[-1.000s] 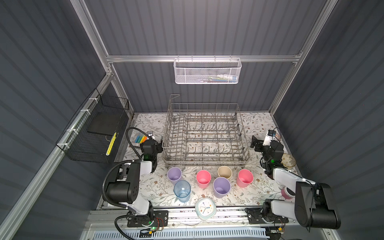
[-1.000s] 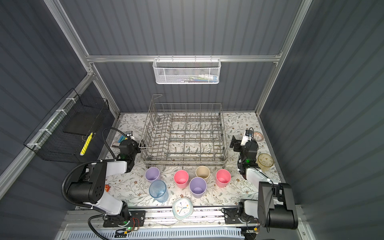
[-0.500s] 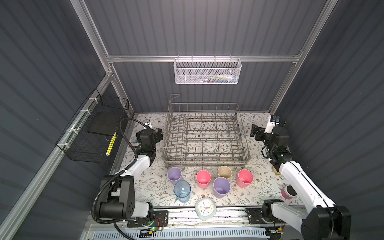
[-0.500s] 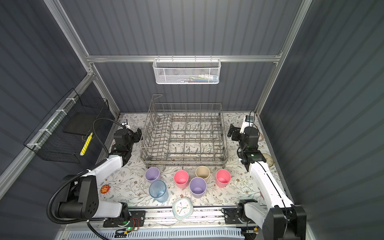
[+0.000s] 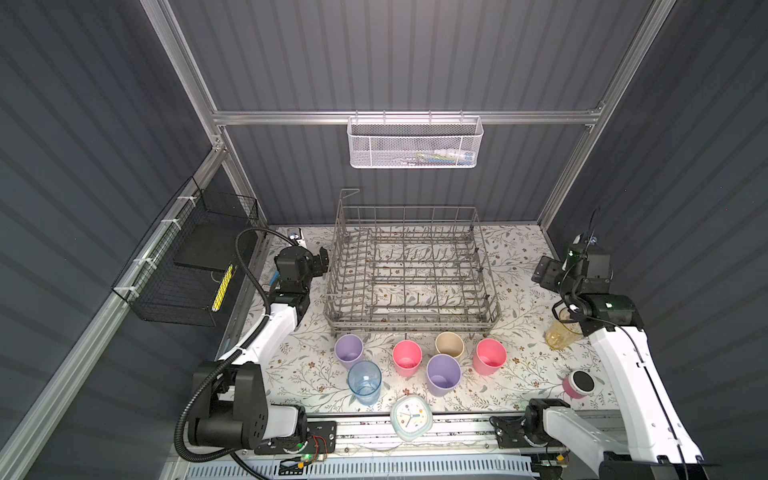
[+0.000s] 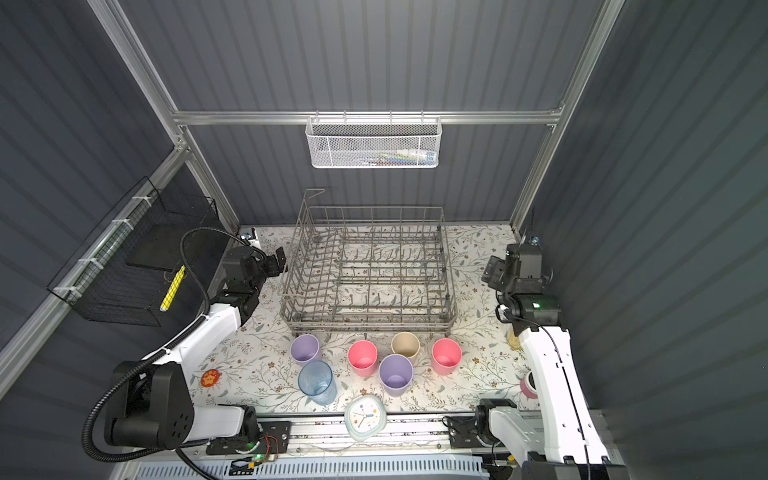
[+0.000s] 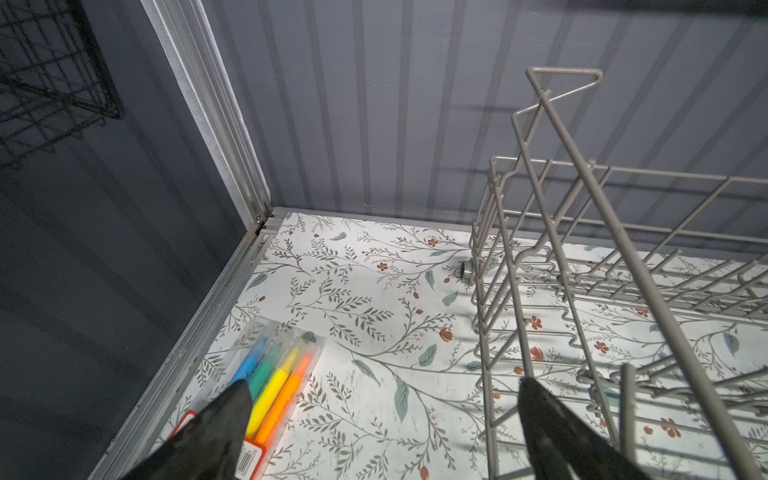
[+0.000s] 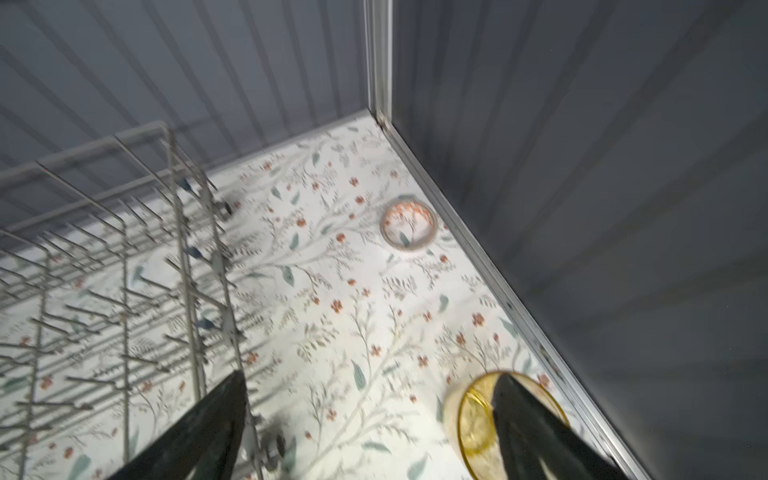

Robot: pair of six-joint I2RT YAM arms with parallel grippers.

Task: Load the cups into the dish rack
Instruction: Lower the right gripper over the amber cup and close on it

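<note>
The grey wire dish rack (image 5: 411, 274) stands empty at the back middle of the floral table. In front of it stand six cups: lilac (image 5: 349, 351), pink (image 5: 407, 357), beige (image 5: 449, 345), pink (image 5: 490, 356), lilac (image 5: 444, 374) and translucent blue (image 5: 364, 381). A yellowish glass cup (image 5: 559, 334) stands at the right wall, partly behind my right arm. My left gripper (image 5: 322, 259) hangs open beside the rack's left side, holding nothing (image 7: 382, 384). My right gripper (image 5: 545, 273) is open and empty, raised right of the rack; in its wrist view one finger (image 8: 523, 415) overlaps the yellow glass (image 8: 473, 415).
A white mesh basket (image 5: 415, 143) hangs on the back wall and a black wire basket (image 5: 187, 266) on the left wall. A marker pack (image 7: 274, 374) lies under the left gripper. A clock (image 5: 411, 417), a small pink cylinder (image 5: 577, 384) and a tape ring (image 8: 408, 223) also lie around.
Both arms have unfolded from a low tucked pose, carrying their grippers up and toward the back on either side of the rack. The cups have not moved.
</note>
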